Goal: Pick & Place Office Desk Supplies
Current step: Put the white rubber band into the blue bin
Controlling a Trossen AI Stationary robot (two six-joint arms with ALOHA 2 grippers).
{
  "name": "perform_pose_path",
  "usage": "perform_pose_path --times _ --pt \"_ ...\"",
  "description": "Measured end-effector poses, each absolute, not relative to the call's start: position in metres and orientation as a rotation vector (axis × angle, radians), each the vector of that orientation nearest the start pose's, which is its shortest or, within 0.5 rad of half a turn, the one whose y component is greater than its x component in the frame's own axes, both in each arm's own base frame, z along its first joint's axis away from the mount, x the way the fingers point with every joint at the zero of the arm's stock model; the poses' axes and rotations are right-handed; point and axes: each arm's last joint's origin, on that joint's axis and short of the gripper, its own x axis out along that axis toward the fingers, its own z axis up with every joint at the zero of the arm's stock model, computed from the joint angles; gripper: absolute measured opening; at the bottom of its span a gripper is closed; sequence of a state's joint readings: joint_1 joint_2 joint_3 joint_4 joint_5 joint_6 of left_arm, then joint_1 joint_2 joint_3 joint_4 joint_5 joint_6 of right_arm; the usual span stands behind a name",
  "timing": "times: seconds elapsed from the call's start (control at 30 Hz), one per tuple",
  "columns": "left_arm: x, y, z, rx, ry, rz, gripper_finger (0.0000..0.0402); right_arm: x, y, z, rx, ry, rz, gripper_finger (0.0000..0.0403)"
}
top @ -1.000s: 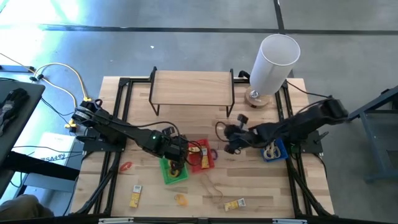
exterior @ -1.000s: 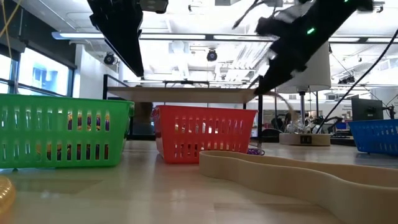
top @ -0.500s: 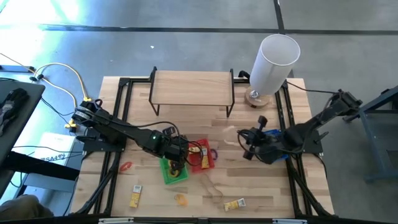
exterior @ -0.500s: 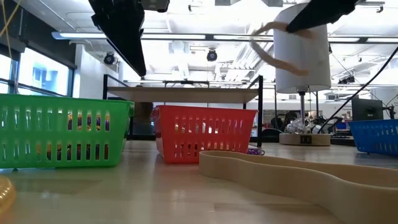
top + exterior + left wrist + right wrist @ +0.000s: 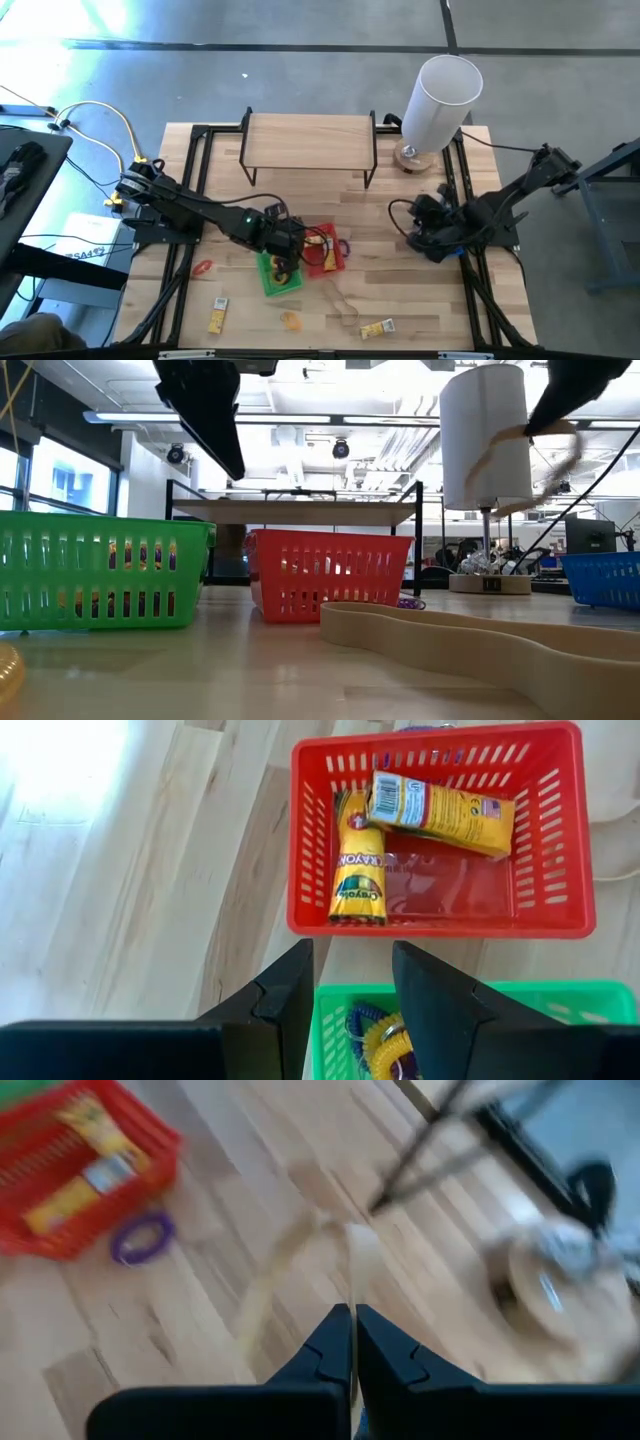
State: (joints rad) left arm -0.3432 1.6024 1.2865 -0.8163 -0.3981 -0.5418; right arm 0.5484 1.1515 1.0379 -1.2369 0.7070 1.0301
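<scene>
My right gripper (image 5: pixel 353 1312) is shut on a thin tan rubber band (image 5: pixel 556 448), high over the table's right part (image 5: pixel 412 220). My left gripper (image 5: pixel 350 960) stands open with nothing between its fingers, above the near edge of the red basket (image 5: pixel 440 925) and the far rim of the green basket (image 5: pixel 500 995). Two crayon packets (image 5: pixel 362 860) lie in the red basket, and coiled rings (image 5: pixel 385 1042) lie in the green one. A purple ring (image 5: pixel 140 1238) lies on the wood beside the red basket. My right gripper pinches one spot of the rubber band's loop (image 5: pixel 352 1275) between its two shut fingers. The fingers slant down from the table's right side. The band is lifted clear of the table and hangs as a slack loop (image 5: pixel 500 445) below and beside the fingers.
A blue basket (image 5: pixel 600 578) sits at the right, below my right arm. A tall white cylinder (image 5: pixel 440 100) and a wooden shelf (image 5: pixel 310 140) stand at the back. A red ring (image 5: pixel 203 268), yellow packets (image 5: pixel 216 320), an orange ring (image 5: pixel 290 320) and another band (image 5: pixel 340 300) lie near the front.
My right gripper has gone toward the table's right edge and up, away from the red basket, rolling its wrist and staying shut. The rubber band has gone with it, lifted clear and swinging.
</scene>
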Motion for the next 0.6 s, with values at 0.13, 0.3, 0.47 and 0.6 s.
perform_pose_path --times 0.13,0.3,0.47,0.6 --pt "0.306 -0.096 0.263 -0.08 0.992 0.326 0.013 0.155 0.075 0.292 0.222 0.986 -0.745 0.0003" --pt "0.306 -0.097 0.263 -0.068 0.993 0.318 0.013 0.147 0.075 0.285 0.382 1.115 -0.921 0.0003" --pt "0.306 -0.097 0.263 -0.071 0.988 0.317 0.013 0.147 0.078 0.283 0.436 1.128 -0.946 0.0003" --pt "0.306 -0.097 0.263 -0.071 0.988 0.317 0.013 0.146 0.079 0.283 0.466 1.146 -0.953 0.0003"
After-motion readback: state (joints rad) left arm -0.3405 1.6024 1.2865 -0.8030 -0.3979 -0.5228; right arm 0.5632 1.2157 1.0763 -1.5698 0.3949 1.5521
